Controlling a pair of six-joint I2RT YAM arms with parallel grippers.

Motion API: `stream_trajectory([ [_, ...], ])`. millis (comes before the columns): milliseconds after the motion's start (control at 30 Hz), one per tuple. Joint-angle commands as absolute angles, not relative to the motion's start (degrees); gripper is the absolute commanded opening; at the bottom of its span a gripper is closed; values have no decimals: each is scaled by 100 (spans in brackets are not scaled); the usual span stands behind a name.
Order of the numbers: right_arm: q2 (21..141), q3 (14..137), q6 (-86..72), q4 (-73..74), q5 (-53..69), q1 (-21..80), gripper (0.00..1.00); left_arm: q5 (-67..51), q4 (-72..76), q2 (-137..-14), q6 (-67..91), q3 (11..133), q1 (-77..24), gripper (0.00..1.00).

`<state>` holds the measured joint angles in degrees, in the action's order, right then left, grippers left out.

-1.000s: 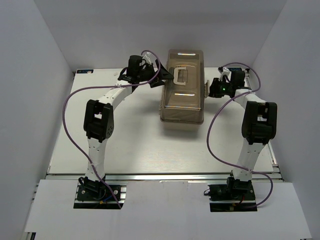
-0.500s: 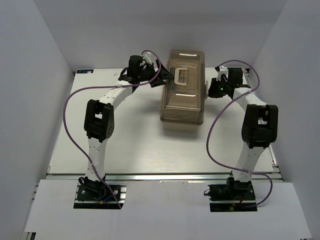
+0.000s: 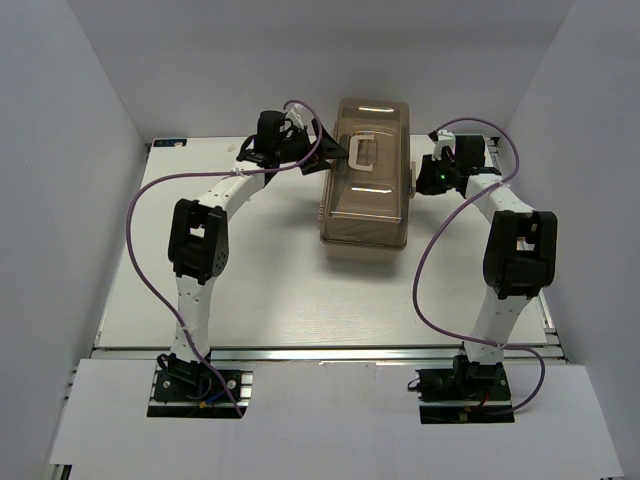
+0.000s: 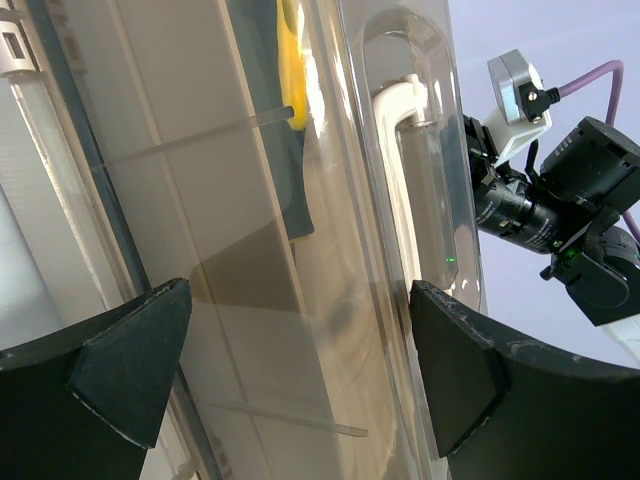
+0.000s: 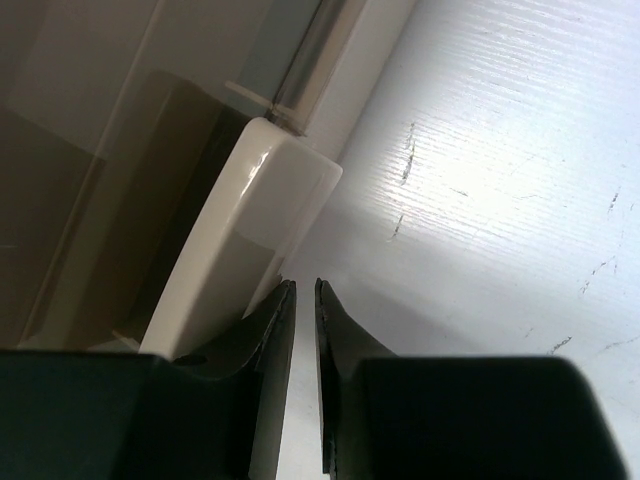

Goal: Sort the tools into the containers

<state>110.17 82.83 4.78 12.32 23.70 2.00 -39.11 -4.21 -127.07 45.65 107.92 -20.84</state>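
Note:
The toolbox stands at the back middle of the table, its smoky lid down and its white handle on top. My left gripper is open at the box's left side, its jaws wide over the lid beside the white handle. Through the lid I see a yellow tool handle; the other tools are hidden. My right gripper is at the box's right side. Its jaws are almost together with nothing between them, right beside a beige latch.
The white table stretches in front of the box. Grey walls close in the left, right and back. Purple cables loop from both arms. The right arm's wrist camera shows just past the box.
My right gripper has shifted slightly back and in along the box's right side. The left arm and the toolbox have not moved.

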Motion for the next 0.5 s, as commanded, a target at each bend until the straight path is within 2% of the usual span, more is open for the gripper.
stream_trajectory([
  [0,10600,8613,211,1020,3463,694,21,-4324,-325,-12806,4693,10802,-2399,98],
  [467,10494,8683,-255,905,3858,738,20,-4377,-229,-12779,4711,10661,-2408,98],
])
